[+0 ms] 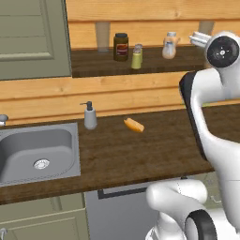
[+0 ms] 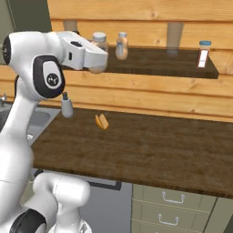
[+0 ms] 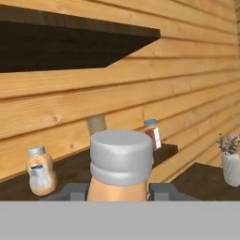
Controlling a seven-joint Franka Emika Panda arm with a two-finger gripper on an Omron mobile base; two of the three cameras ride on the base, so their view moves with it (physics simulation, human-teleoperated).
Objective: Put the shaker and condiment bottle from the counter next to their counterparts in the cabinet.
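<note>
With the claw [image 3: 119, 190] clamped on the condiment bottle [image 3: 121, 161], keep it upright and set it down just beside its twin [image 3: 41, 170] at nine o'clock in the cabinet [image 2: 154, 63]

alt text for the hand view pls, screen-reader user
The gripper is shut on a peach-orange condiment bottle with a pale cap, seen close up in front of the wood-plank cabinet. Its matching twin bottle stands on the dark shelf to the left.
</note>
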